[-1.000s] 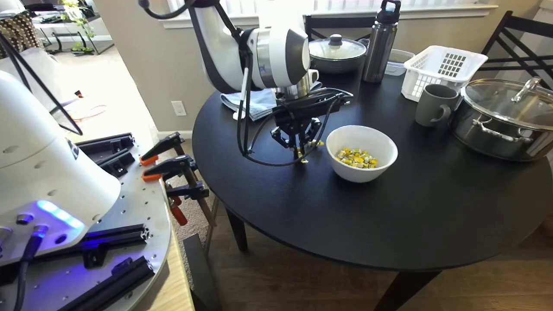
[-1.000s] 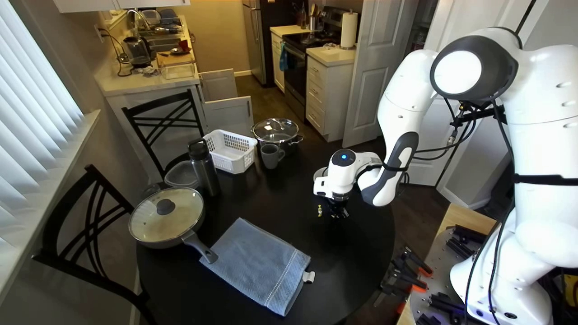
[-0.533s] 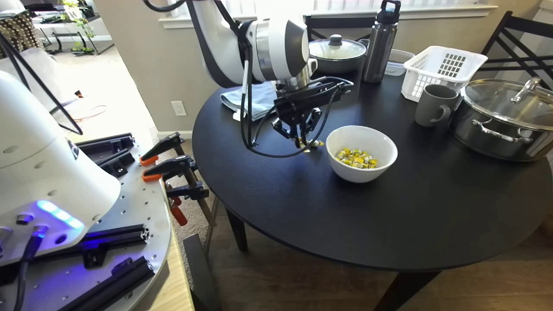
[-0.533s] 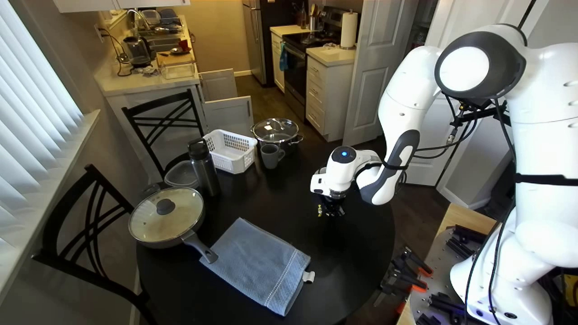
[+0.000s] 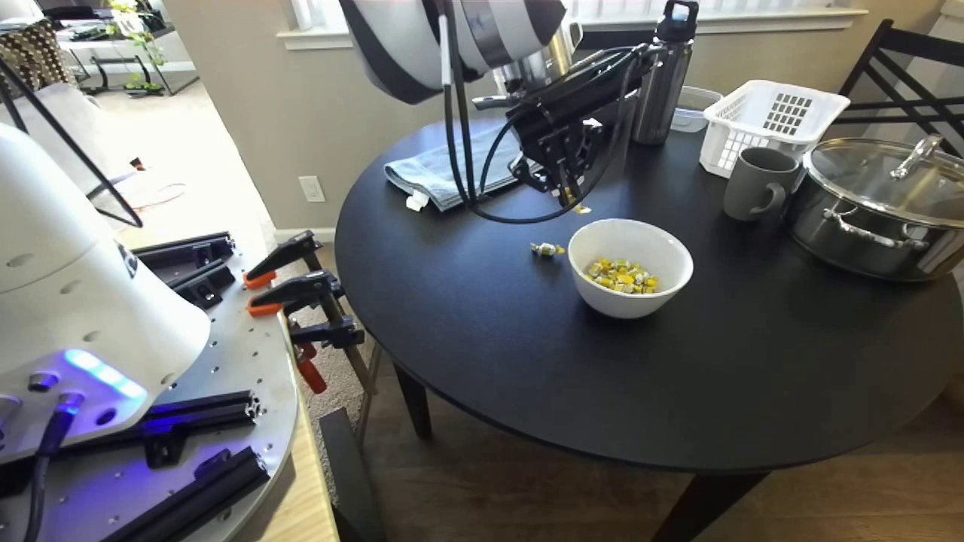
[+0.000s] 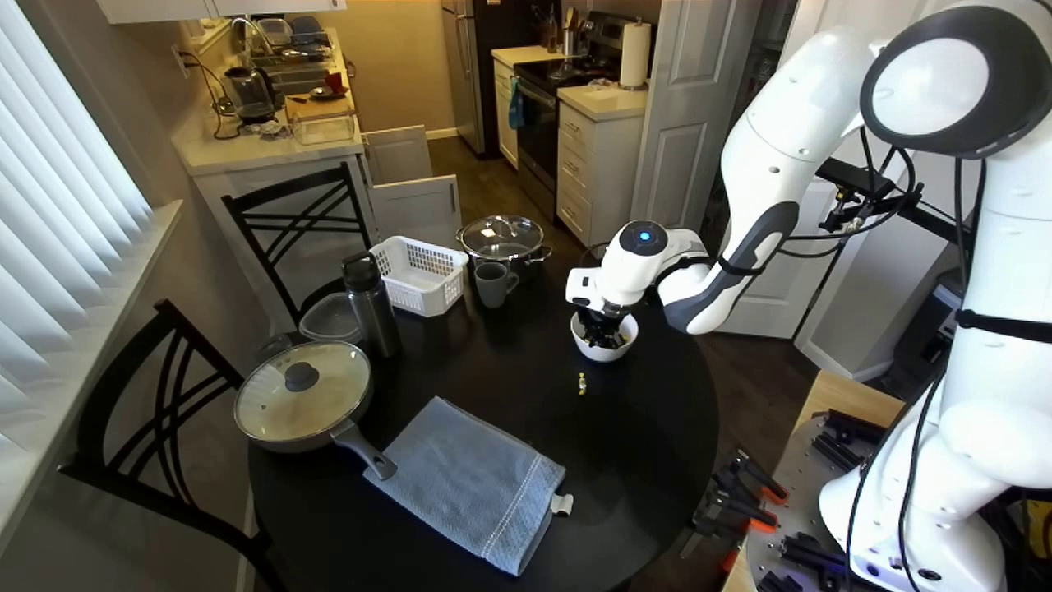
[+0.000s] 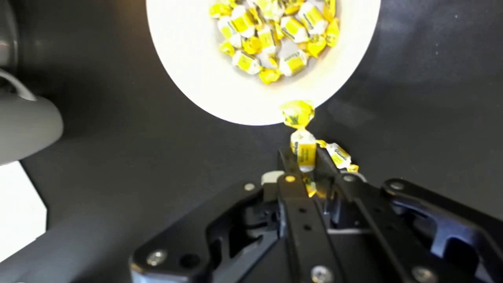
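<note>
Yellow and white wrapping covers the candy (image 7: 303, 147) that we see pinched in the gripper (image 7: 306, 158), whose jaws stand narrow, closed on it, with one twisted end poking out beyond the tips. In the wrist view that end overlaps the edge of a white bowl (image 7: 184, 74); we cannot tell whether it is truly over the rim. In an exterior view we find the gripper raised above the round black table (image 5: 489, 339), near the bowl. At the bottom of the bowl we make out a heap of similar candies (image 5: 623, 277), and one loose candy (image 5: 547, 249) lies on the table near the bowl, apart from it. In an exterior view we also spot a blue-grey towel (image 6: 477, 481) lying flat, one corner met by the handle (image 6: 366, 450) of a lidded pan (image 6: 283, 411). Near the pan we see a black-capped metal bottle (image 6: 376, 316), upright, and a clear container (image 6: 329, 314) just beside it. Also on the table, in both exterior views, we note a white basket (image 6: 415, 298) with slotted walls, a grey mug (image 5: 757, 184) and, touching or very close to it, a glass-topped metal pot (image 5: 889, 260).
</note>
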You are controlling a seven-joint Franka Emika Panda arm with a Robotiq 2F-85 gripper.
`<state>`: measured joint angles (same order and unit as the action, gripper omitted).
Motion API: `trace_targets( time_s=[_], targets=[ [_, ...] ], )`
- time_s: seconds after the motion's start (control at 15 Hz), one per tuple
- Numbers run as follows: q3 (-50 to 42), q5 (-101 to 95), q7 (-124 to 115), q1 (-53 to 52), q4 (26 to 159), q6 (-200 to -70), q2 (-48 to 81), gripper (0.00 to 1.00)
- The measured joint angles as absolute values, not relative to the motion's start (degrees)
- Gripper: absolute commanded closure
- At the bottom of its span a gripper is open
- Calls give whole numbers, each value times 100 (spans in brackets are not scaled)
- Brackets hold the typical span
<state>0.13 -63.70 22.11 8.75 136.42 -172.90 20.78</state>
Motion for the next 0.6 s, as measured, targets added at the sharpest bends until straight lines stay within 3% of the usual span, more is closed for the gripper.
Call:
trace_targets(
  time_s=[0.4, 0.47, 0.6],
  targets=[
    [-726, -7862, 655, 540, 13547, -17276, 1663, 96],
    [-810, -8149, 347, 509, 13512, -17277, 1637, 61],
    [-897, -8582, -147, 496, 13470, -17274, 1628, 53]
  ],
)
